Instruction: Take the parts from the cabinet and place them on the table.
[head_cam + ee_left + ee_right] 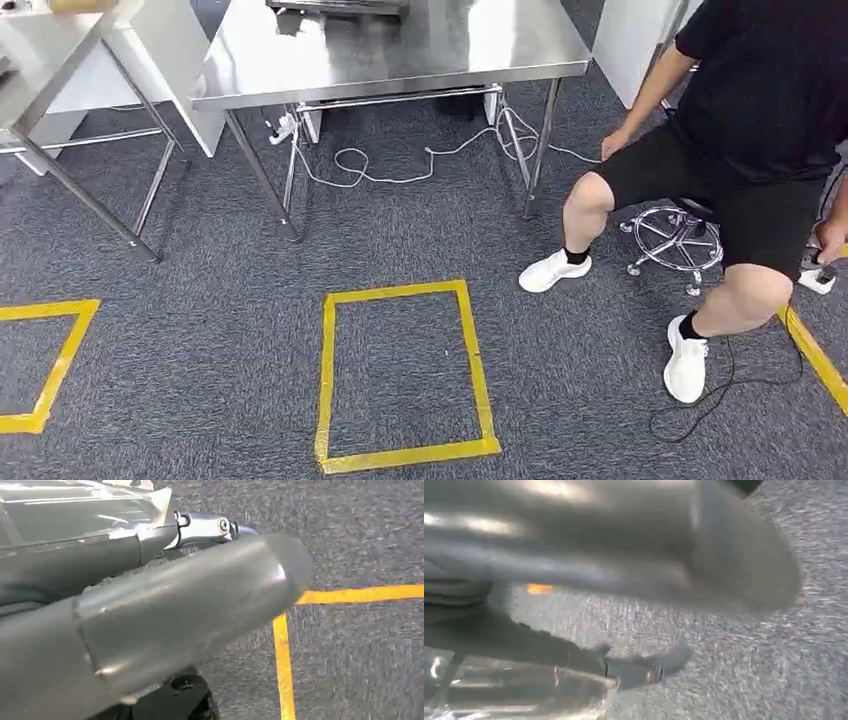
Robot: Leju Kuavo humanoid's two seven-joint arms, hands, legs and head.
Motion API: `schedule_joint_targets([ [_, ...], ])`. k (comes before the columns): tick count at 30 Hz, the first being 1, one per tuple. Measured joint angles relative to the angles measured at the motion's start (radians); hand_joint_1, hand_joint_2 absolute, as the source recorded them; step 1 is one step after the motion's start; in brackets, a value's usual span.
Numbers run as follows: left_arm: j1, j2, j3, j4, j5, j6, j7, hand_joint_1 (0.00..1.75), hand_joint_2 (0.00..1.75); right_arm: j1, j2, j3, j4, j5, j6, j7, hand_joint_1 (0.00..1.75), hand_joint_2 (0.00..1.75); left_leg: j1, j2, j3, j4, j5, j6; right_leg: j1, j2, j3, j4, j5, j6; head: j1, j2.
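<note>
The left hand hangs over grey carpet in its wrist view, its thick grey thumb stretched out long across the picture with a darker finger lying beside it; nothing is held between them that can be seen, though how far apart the rest of the fingers stand cannot be told from so close. Under the thumb tip a corner of yellow floor tape shows. The right hand is blurred in its own wrist view, a broad grey thumb above and a darker finger below with a gap of carpet between; whether it holds anything cannot be told. In the head view, from the left: a steel side table on thin legs, part of a yellow tape square on the carpet, then a larger stainless steel table with a white cable looped on the floor beneath it. In front of that table lies a full tape rectangle. Further right a person in black clothes and white shoes sits on a wheeled stool, with a black cable trailing by one foot. No cabinet or parts can be made out, so where they are cannot be told.
</note>
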Motion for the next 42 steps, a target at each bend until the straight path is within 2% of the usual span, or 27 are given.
schedule_joint_targets([
  [3, 0.004, -0.001, 0.000, 0.000, 0.001, 0.000, 0.000, 0.00, 0.00, 0.004, 0.001, 0.000, 0.000, 0.002, 0.003, 0.000, 0.00, 0.00, -0.022, -0.035, -0.099, 0.232, -0.135, 0.027, 0.019, 0.025, -0.011, -0.005, 0.012, -0.005, -0.005, 0.000],
  [5, 0.006, -0.002, 0.000, 0.001, 0.001, 0.000, 0.000, 0.00, 0.00, 0.006, 0.000, 0.000, 0.000, 0.002, 0.005, 0.000, 0.00, 0.00, -0.046, -0.041, -0.142, 0.321, -0.156, 0.058, 0.044, 0.045, -0.019, -0.005, 0.018, -0.016, -0.004, 0.000],
  [7, 0.006, -0.002, 0.000, 0.001, 0.001, 0.000, 0.000, 0.00, 0.00, 0.007, 0.000, 0.000, 0.000, 0.002, 0.005, 0.000, 0.00, 0.00, -0.078, -0.051, -0.107, 0.245, -0.101, 0.115, 0.071, 0.071, -0.023, -0.006, 0.025, -0.026, -0.005, 0.000],
  [8, 0.006, -0.003, 0.000, 0.001, 0.001, 0.000, 0.000, 0.00, 0.00, 0.007, -0.001, 0.000, 0.000, 0.002, 0.005, 0.000, 0.00, 0.00, -0.103, -0.077, -0.061, 0.152, -0.055, 0.165, 0.088, 0.087, -0.024, -0.009, 0.030, -0.034, -0.004, 0.000],
  [9, 0.005, 0.006, 0.000, -0.002, 0.001, 0.000, 0.000, 0.00, 0.00, 0.007, 0.011, 0.001, 0.000, 0.002, 0.006, 0.000, 0.00, 0.00, -0.135, -0.138, -0.022, 0.072, -0.023, 0.224, 0.071, 0.099, -0.024, -0.012, 0.036, -0.044, -0.001, 0.000],
  [10, 0.007, 0.013, -0.001, -0.005, -0.001, 0.000, 0.000, 0.00, 0.00, 0.007, 0.021, 0.002, 0.000, 0.002, 0.005, 0.000, 0.00, 0.00, -0.133, -0.159, -0.024, 0.072, -0.021, 0.255, 0.094, 0.108, -0.024, -0.015, 0.041, -0.030, 0.026, 0.000],
  [11, 0.008, 0.014, -0.001, -0.005, 0.001, 0.001, -0.002, 0.00, 0.00, 0.004, 0.016, 0.003, 0.000, 0.002, 0.008, -0.001, 0.00, 0.00, -0.137, -0.150, -0.018, 0.053, -0.009, 0.253, 0.071, 0.121, -0.023, -0.018, 0.045, -0.034, 0.026, 0.000],
  [13, 0.004, 0.015, -0.001, -0.006, 0.001, 0.003, 0.000, 0.00, 0.00, 0.006, 0.018, 0.005, 0.001, 0.002, 0.007, -0.001, 0.00, 0.00, -0.157, -0.130, -0.008, 0.031, 0.002, 0.247, 0.055, 0.149, -0.026, -0.029, 0.056, -0.020, 0.011, 0.000],
  [14, 0.004, 0.011, 0.000, -0.007, 0.002, 0.003, 0.000, 0.00, 0.00, 0.008, 0.014, 0.006, 0.001, 0.003, 0.006, -0.001, 0.00, 0.00, -0.152, -0.114, 0.010, -0.009, 0.020, 0.255, 0.072, 0.160, -0.022, -0.053, 0.069, -0.013, 0.003, 0.000],
  [15, 0.001, 0.012, 0.000, -0.008, 0.003, 0.003, 0.000, 0.00, 0.00, 0.011, 0.019, 0.006, 0.001, 0.003, 0.006, -0.001, 0.00, 0.00, -0.140, -0.097, 0.030, -0.056, 0.046, 0.240, 0.074, 0.109, -0.024, -0.038, 0.063, -0.022, 0.000, 0.000],
  [16, 0.001, 0.008, 0.000, -0.007, 0.002, 0.002, 0.000, 0.00, 0.00, 0.010, 0.011, 0.007, 0.002, 0.003, 0.006, -0.002, 0.00, 0.00, -0.137, -0.089, 0.038, -0.078, 0.057, 0.244, 0.079, 0.063, -0.038, -0.012, 0.034, -0.027, 0.005, 0.000],
  [18, 0.005, 0.005, 0.000, -0.007, 0.003, 0.001, 0.001, 0.00, 0.00, 0.006, 0.008, 0.007, 0.002, 0.003, 0.006, -0.002, 0.00, 0.00, -0.125, -0.054, 0.031, -0.080, 0.065, 0.219, 0.072, 0.037, -0.088, 0.101, -0.028, -0.021, 0.011, 0.000],
  [20, 0.008, -0.002, 0.000, -0.005, 0.001, 0.000, 0.001, 0.00, 0.00, 0.005, 0.000, 0.007, 0.002, 0.003, 0.006, -0.002, 0.00, 0.00, -0.116, -0.021, 0.021, -0.078, 0.065, 0.188, 0.054, 0.026, -0.123, 0.193, -0.062, 0.002, 0.009, 0.000],
  [23, 0.008, -0.009, 0.000, -0.002, 0.002, 0.000, 0.001, 0.00, 0.00, 0.009, -0.008, 0.007, 0.002, 0.004, 0.006, -0.002, 0.00, 0.00, -0.092, 0.020, 0.008, -0.058, 0.058, 0.145, 0.030, -0.001, -0.008, 0.017, 0.002, 0.060, 0.010, 0.000],
  [24, 0.008, -0.010, 0.000, -0.002, 0.002, 0.000, 0.001, 0.00, 0.00, 0.009, -0.009, 0.007, 0.002, 0.005, 0.007, -0.003, 0.00, 0.00, -0.088, 0.033, 0.000, -0.035, 0.048, 0.129, 0.020, -0.039, 0.049, -0.079, 0.019, 0.076, 0.011, 0.000],
  [25, 0.008, -0.004, 0.000, -0.003, 0.003, 0.002, 0.001, 0.00, 0.00, 0.005, 0.000, 0.009, 0.002, 0.005, 0.010, -0.003, 0.00, 0.00, -0.092, 0.043, -0.005, -0.024, 0.039, 0.113, 0.030, -0.059, 0.036, -0.049, 0.012, 0.063, 0.013, 0.000],
  [27, 0.005, -0.006, 0.000, -0.002, 0.004, 0.007, -0.001, 0.00, 0.00, 0.003, -0.003, 0.013, 0.001, 0.009, 0.010, -0.004, 0.00, 0.00, -0.090, 0.062, -0.003, -0.007, 0.024, 0.096, 0.033, -0.041, 0.027, -0.057, 0.020, 0.022, 0.008, 0.000],
  [29, 0.002, -0.008, 0.000, -0.001, 0.004, 0.009, -0.001, 0.00, 0.00, 0.004, -0.007, 0.015, 0.002, 0.015, 0.009, -0.003, 0.00, 0.00, -0.086, 0.077, 0.003, -0.016, 0.023, 0.076, 0.040, -0.026, 0.019, -0.060, 0.022, -0.004, 0.005, 0.000],
  [30, 0.002, -0.008, 0.000, -0.001, 0.004, 0.011, -0.001, 0.00, 0.00, 0.006, -0.006, 0.016, 0.002, 0.018, 0.009, -0.001, 0.00, 0.00, -0.076, 0.054, 0.003, -0.006, 0.018, 0.066, 0.023, -0.019, 0.022, -0.067, 0.030, -0.017, 0.005, 0.000],
  [31, 0.002, -0.009, 0.000, -0.001, 0.004, 0.012, -0.001, 0.00, 0.00, 0.006, -0.007, 0.017, 0.002, 0.022, 0.008, 0.001, 0.00, 0.00, -0.074, -0.009, -0.010, 0.028, -0.026, 0.057, 0.024, -0.014, 0.025, -0.069, 0.037, -0.027, 0.002, 0.000],
  [32, 0.005, -0.009, 0.000, 0.000, 0.005, 0.014, 0.000, 0.00, 0.00, 0.006, -0.007, 0.018, 0.002, 0.026, 0.007, 0.003, 0.00, 0.00, -0.072, -0.036, -0.033, 0.089, -0.079, 0.053, 0.024, -0.012, 0.022, -0.069, 0.043, -0.034, 0.002, 0.000],
  [35, 0.014, -0.009, 0.001, 0.001, 0.008, 0.020, 0.000, 0.00, 0.00, 0.007, -0.005, 0.022, 0.002, 0.034, 0.007, 0.013, 0.00, 0.00, -0.071, -0.053, -0.111, 0.294, -0.180, 0.047, 0.026, 0.008, 0.010, -0.068, 0.048, -0.032, 0.002, 0.000],
  [36, 0.015, -0.009, 0.001, 0.001, 0.008, 0.021, 0.000, 0.00, 0.00, 0.009, -0.005, 0.023, 0.002, 0.036, 0.007, 0.019, 0.00, 0.00, -0.069, -0.053, -0.106, 0.293, -0.168, 0.049, 0.026, 0.016, 0.009, -0.068, 0.050, -0.029, 0.002, 0.000],
  [38, 0.017, -0.009, 0.002, 0.001, 0.008, 0.022, 0.000, 0.00, 0.00, 0.010, -0.002, 0.024, 0.003, 0.040, 0.007, 0.023, 0.00, 0.00, -0.065, -0.055, -0.034, 0.166, -0.096, 0.054, 0.026, 0.030, 0.009, -0.068, 0.053, -0.024, 0.002, 0.000],
  [39, 0.017, -0.009, 0.002, 0.001, 0.009, 0.024, 0.000, 0.00, 0.00, 0.009, -0.002, 0.024, 0.003, 0.041, 0.007, 0.027, 0.00, 0.00, -0.064, -0.066, 0.018, 0.071, -0.055, 0.060, 0.026, 0.039, 0.010, -0.068, 0.056, -0.020, 0.001, 0.000],
  [40, 0.017, -0.009, 0.002, 0.001, 0.009, 0.026, 0.000, 0.00, 0.00, 0.008, 0.000, 0.025, 0.003, 0.042, 0.007, 0.030, 0.00, 0.00, -0.063, -0.111, 0.059, -0.003, -0.034, 0.068, 0.024, 0.046, 0.008, -0.068, 0.059, -0.014, 0.002, 0.000],
  [42, 0.022, -0.009, 0.003, 0.001, 0.009, 0.029, -0.001, 0.00, 0.00, 0.002, 0.002, 0.025, 0.003, 0.044, 0.007, 0.035, 0.00, 0.00, -0.071, -0.104, 0.063, -0.021, -0.029, 0.074, 0.034, 0.061, 0.000, -0.066, 0.068, 0.000, 0.004, 0.000],
])
